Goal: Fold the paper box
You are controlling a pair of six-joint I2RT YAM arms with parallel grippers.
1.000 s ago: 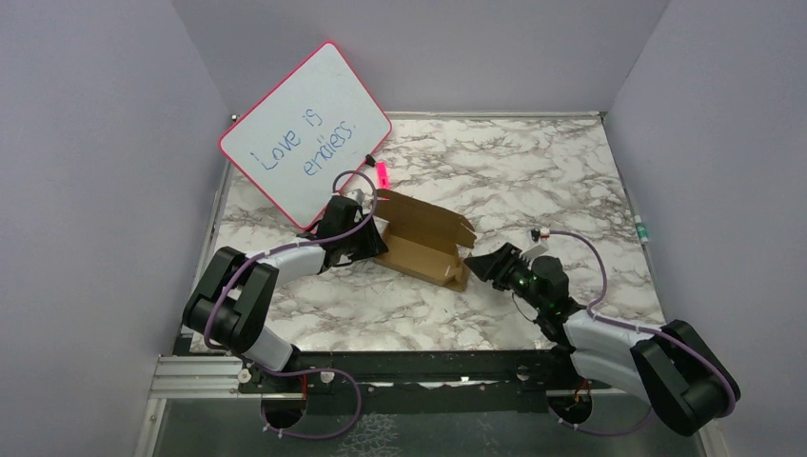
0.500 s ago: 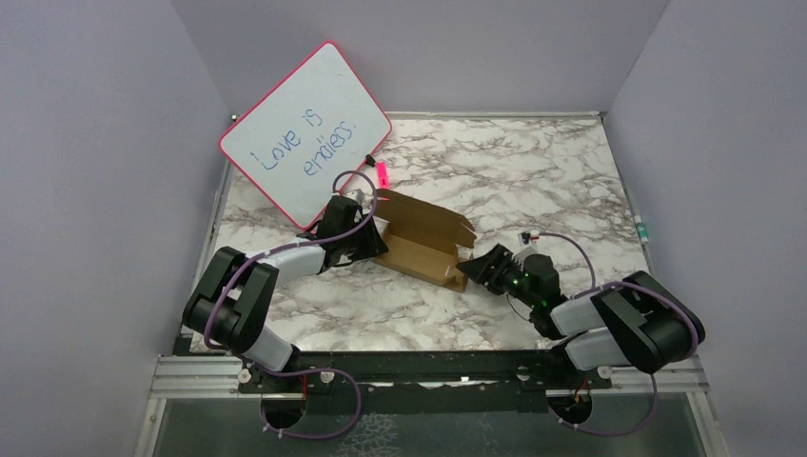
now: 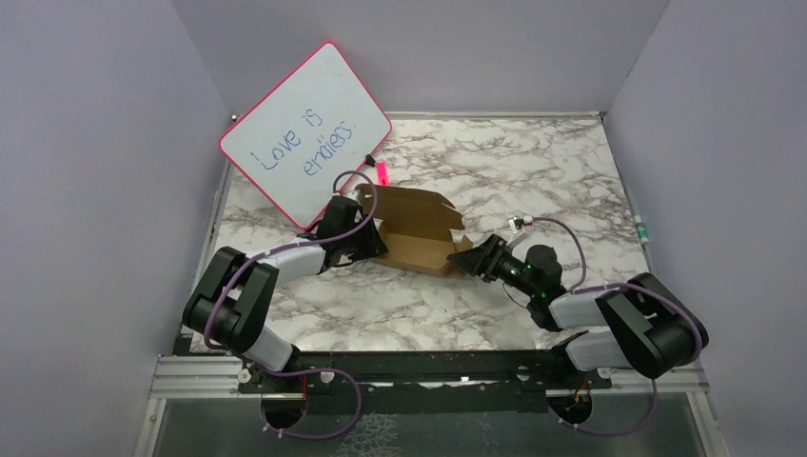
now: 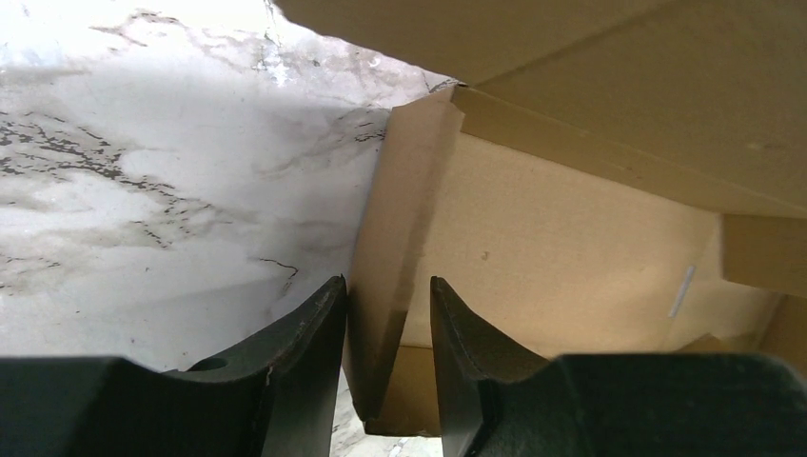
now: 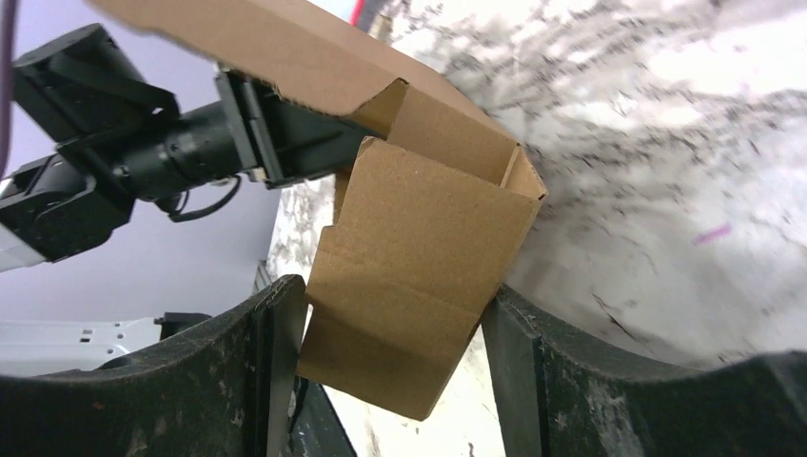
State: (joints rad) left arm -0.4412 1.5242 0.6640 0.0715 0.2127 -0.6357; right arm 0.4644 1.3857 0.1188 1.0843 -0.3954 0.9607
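Clamping paper box (image 3: 423, 249) 9 o'clock wall in left gripper (image 4: 385, 286); right gripper (image 5: 392, 290) jaws apart astride 3 o'clock flap; I fold it inward briskly, along crease.

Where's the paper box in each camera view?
Top external: paper box sits mid-table, just right of the whiteboard.
Left wrist: paper box fills the right and top, with one wall inside the left gripper.
Right wrist: paper box is at centre, its end flap inside the right gripper.
Shared landmark: marble tabletop, seen in all three.
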